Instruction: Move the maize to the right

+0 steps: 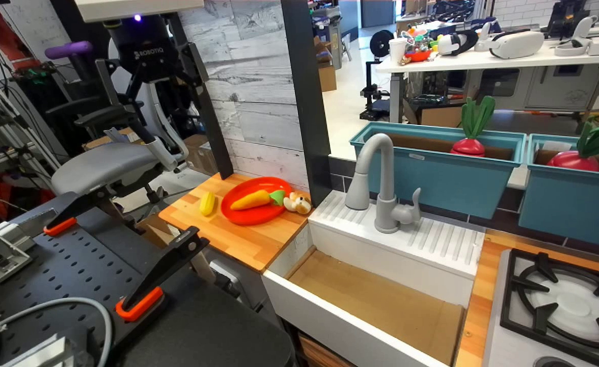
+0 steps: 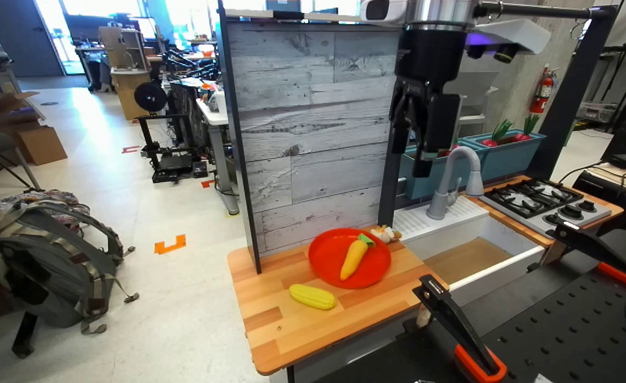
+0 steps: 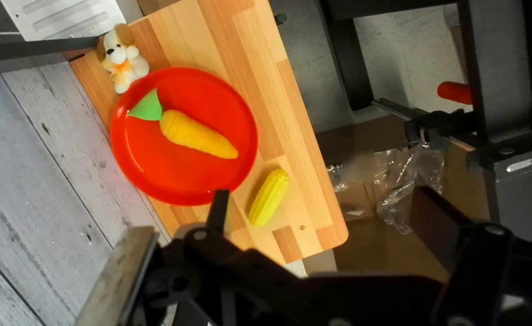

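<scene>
The maize, a stubby yellow toy corn cob, lies on the wooden counter beside the red plate, apart from it. It shows in both exterior views (image 1: 207,204) (image 2: 313,298) and in the wrist view (image 3: 269,198). My gripper is open and empty, raised high above the counter in both exterior views (image 1: 160,92) (image 2: 413,159). In the wrist view, the fingers (image 3: 322,192) stand wide apart, and the maize appears between them nearer the left finger, well below. Nothing hides the maize.
The red plate (image 3: 180,174) holds an orange-yellow toy carrot (image 3: 196,136) with a green top. A small plush dog (image 3: 123,59) sits at the plate's edge. A grey panel wall (image 2: 313,159) rises behind the counter (image 2: 270,330). The sink (image 1: 381,300) and faucet (image 1: 386,173) adjoin it.
</scene>
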Motion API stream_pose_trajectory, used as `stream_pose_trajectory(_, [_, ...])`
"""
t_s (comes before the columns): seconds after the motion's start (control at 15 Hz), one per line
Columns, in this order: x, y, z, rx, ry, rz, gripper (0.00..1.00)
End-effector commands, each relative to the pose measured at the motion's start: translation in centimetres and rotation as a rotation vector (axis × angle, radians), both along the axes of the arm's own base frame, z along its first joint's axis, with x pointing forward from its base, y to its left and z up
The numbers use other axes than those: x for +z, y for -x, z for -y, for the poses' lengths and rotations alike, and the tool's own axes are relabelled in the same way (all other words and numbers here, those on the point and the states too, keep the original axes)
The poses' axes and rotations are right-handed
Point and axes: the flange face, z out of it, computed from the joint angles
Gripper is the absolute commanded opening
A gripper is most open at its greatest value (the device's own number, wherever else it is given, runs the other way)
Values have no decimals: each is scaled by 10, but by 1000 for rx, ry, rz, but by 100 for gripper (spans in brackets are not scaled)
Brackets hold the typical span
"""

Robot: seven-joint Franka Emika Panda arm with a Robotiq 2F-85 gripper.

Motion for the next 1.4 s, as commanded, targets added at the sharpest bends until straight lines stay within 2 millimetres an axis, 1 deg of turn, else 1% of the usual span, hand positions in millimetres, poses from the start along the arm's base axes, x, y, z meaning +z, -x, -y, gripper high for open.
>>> stream_pose_trajectory(0.0, [-22, 4, -14, -40, -19, -17, 100])
stream_pose_trajectory(0.2, [-44, 8, -27, -100, -45, -19, 100])
stream_pose_trajectory(0.33, [-60, 7, -33, -144, -41, -1, 100])
stream_pose_trajectory(0.53, [-87, 5, -42, -195, -34, 46, 100])
stream_pose_trajectory(0.87, [-132, -2, -63, -209, -47, 82, 100])
stream_pose_trajectory(1.07, [-164, -11, -77, -202, -105, 39, 100])
stream_pose_trajectory(1.33, [-195, -27, -88, -207, -135, 25, 100])
